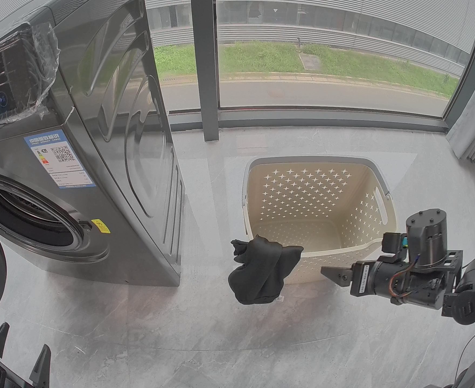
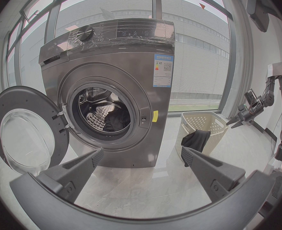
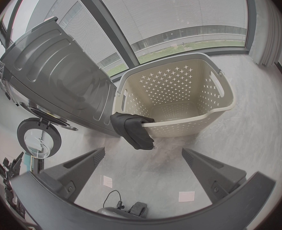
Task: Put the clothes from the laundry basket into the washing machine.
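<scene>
Jaws on the left gripper (image 2: 141,150) stand spread wide, empty, low in front of the washing machine (image 2: 131,61). Same with the right gripper (image 3: 142,150): wide apart, holding nothing, near the laundry basket (image 1: 313,159). One black garment (image 1: 262,276) hangs over the basket's near corner rim. Farther back, the door (image 2: 6,112) is open, dark clothes (image 2: 117,120) in the drum.

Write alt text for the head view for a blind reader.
A black garment hangs over the near rim of an otherwise empty cream basket, right of a grey washer with its door open. The open right gripper is right of the garment, apart from it; the open left gripper is low, before the washer.
</scene>
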You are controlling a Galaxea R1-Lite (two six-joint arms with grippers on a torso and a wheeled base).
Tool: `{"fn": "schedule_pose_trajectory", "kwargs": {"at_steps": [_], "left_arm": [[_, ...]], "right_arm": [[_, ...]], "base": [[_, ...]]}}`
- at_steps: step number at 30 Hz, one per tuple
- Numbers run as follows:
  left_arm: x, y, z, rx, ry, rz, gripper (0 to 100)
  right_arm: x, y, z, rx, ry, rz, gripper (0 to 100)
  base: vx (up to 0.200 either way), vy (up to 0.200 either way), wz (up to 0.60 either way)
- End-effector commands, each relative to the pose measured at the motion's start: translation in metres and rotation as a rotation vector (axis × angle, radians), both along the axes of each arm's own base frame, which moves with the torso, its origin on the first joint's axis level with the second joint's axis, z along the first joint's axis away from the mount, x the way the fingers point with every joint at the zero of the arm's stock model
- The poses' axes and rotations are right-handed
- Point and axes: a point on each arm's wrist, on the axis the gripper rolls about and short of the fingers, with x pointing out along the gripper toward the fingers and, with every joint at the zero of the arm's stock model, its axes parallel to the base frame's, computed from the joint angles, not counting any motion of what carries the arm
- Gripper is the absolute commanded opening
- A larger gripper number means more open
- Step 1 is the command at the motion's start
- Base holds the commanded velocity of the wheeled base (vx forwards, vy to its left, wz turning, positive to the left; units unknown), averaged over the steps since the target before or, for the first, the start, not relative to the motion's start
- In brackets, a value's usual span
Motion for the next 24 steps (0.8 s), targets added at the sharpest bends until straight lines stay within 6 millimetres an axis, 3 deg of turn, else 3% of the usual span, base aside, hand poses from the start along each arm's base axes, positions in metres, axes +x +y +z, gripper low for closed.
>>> {"fn": "schedule_pose_trajectory", "kwargs": {"at_steps": [1,24], "left_arm": [[0.0,0.0,-0.004,0.0,0.006,0.0,100],[0.0,0.0,-0.004,-0.002,0.006,0.0,100]], "right_arm": [[0.017,0.025,-0.023,-0.016,0.047,0.008,100],[0.074,0.093,-0.075,0.008,0.104,0.008,100]], "base": [[0.0,0.0,0.0],[0.0,0.0,0.0]]}}
